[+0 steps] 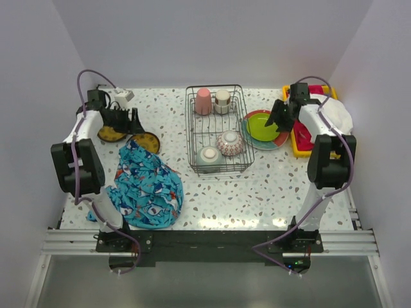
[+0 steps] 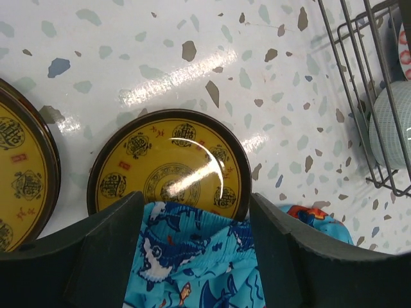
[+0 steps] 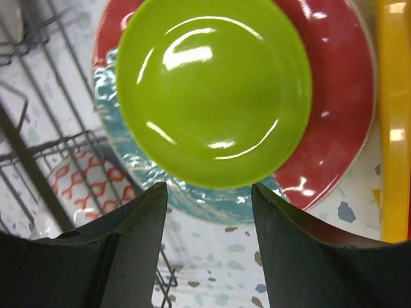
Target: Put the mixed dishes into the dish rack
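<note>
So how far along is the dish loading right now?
Done: the pink cup, cream cup, patterned bowl and mint bowl sit in the dish rack. In hand: nothing; both hands are open, the right hand above the lime-green plate, the left hand above a yellow plate. Left: those two, the teal-and-red plate under the green one and the other yellow plate, all on the table.

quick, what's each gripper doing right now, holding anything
Left gripper: open, holding nothing, over the round yellow-olive plate and blue patterned cloth.
Right gripper: open, empty, above the round lime-green plate.
</note>
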### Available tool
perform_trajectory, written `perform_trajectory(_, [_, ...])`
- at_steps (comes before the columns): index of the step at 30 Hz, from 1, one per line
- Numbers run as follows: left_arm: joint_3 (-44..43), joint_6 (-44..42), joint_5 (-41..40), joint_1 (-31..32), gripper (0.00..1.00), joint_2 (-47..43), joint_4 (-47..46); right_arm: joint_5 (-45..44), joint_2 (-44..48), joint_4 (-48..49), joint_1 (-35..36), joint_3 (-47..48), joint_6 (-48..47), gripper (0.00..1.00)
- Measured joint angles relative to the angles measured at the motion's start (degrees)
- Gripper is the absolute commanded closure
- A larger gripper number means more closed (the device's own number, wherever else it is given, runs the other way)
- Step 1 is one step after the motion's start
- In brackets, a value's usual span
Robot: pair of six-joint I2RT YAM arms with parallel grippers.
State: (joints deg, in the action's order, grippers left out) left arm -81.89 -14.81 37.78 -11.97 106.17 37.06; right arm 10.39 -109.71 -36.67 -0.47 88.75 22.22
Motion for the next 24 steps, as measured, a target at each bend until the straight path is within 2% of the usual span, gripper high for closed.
perform_trajectory(7, [-2.7, -1.0, -0.7, 0.0, 0.27, -4.7, 3.2, -1.2, -3.5, 5.0, 0.4, -1.6, 7.4, 0.40])
perform_trajectory(15, [-7.1, -0.8, -1.1, 0.7, 0.26, -4.7, 3.9, -4.1, -3.1, 3.5, -0.3, -2.4, 13.7, 0.42])
perform_trajectory(24, [-7.4, -0.8, -2.5, 6.6, 0.26, -4.7, 4.0, -5.9, 4.4, 1.5, -0.9, -14.9, 19.4, 0.43])
